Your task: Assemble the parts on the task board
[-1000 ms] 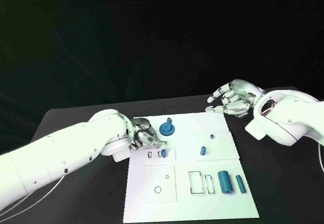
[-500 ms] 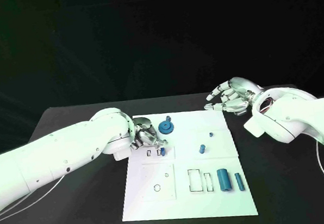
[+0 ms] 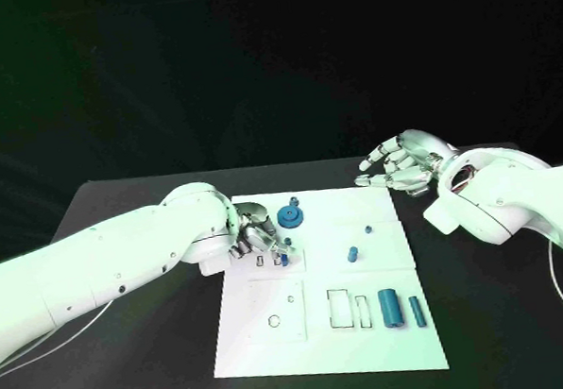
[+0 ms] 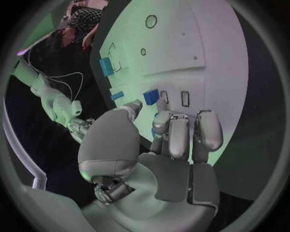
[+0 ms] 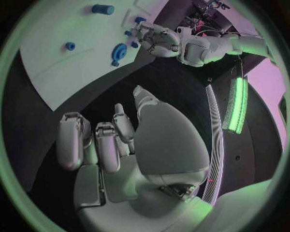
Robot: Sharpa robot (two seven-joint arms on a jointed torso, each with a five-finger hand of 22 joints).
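We see the task board (image 3: 382, 354) lying flat in the middle of the black bench (image 3: 136, 363), a white plate with outlined slots. A round blue part (image 3: 290, 217) sits near its far left corner, and two small blue parts (image 3: 354, 255) lie near the middle. Two longer blue parts (image 3: 391, 308) lie side by side near the right edge, beside rectangular outlines. Our left hand (image 3: 257, 240) hovers over the board's left side, its fingers curled down above a small blue part (image 4: 151, 95) next to two slots; from the wrist view the part lies beyond the fingertips (image 4: 134, 104), not pinched. Our right hand (image 3: 399, 170) hovers beyond the board's far right corner, above the bench, fingers half curled and apart, holding nothing.
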